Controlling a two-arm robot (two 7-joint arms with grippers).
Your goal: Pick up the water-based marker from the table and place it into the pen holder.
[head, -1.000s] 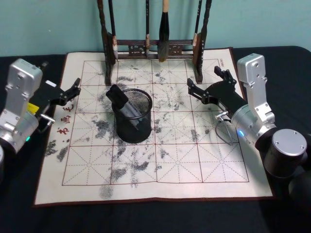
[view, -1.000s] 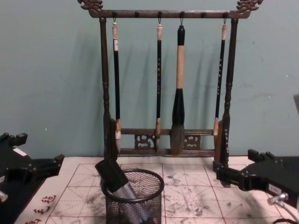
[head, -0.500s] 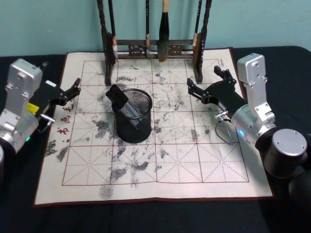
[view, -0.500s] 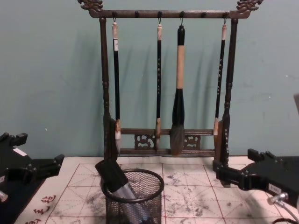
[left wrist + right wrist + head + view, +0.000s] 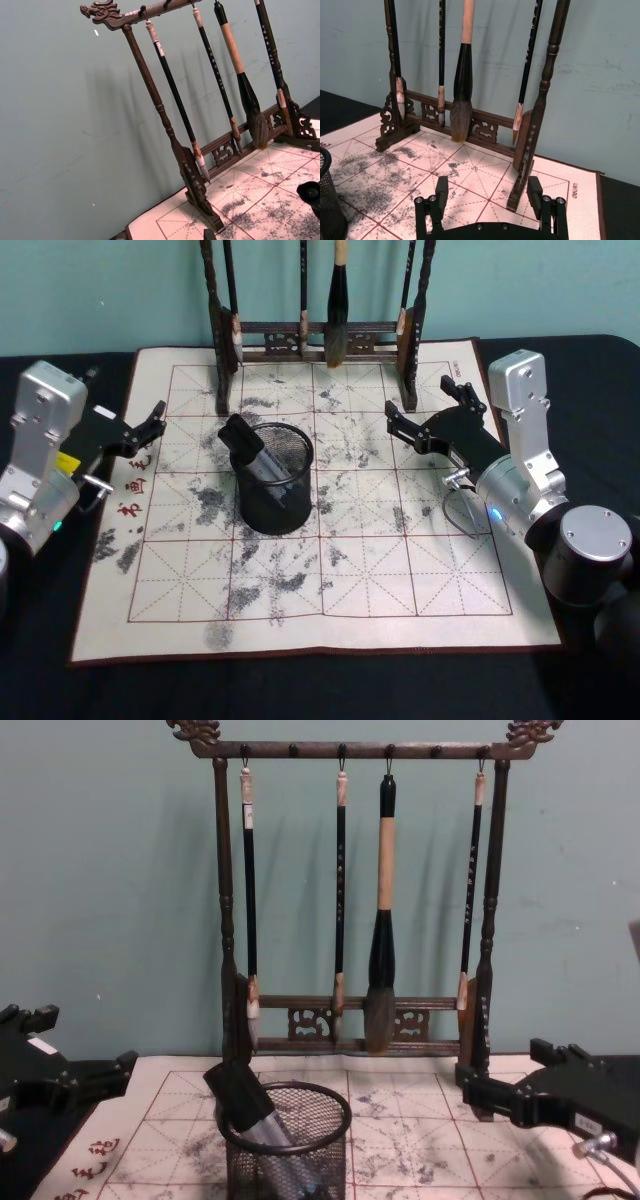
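Note:
The black wire-mesh pen holder (image 5: 278,508) stands on the calligraphy mat, left of its middle. The water-based marker (image 5: 244,444) leans inside it, with its black cap poking over the rim toward the left; the chest view shows the marker (image 5: 238,1093) in the pen holder (image 5: 290,1168) the same way. My left gripper (image 5: 150,427) hovers open and holding nothing at the mat's left edge. Right of the holder, my right gripper (image 5: 418,396) is open and holding nothing; the right wrist view shows its gripper (image 5: 487,186) spread wide, with the pen holder (image 5: 327,200) at the edge.
A tall dark wooden rack (image 5: 320,336) hung with several brushes stands along the back of the mat (image 5: 400,585). The ink-stained gridded mat lies on a black tabletop (image 5: 320,685). A teal wall rises behind the rack (image 5: 360,1020).

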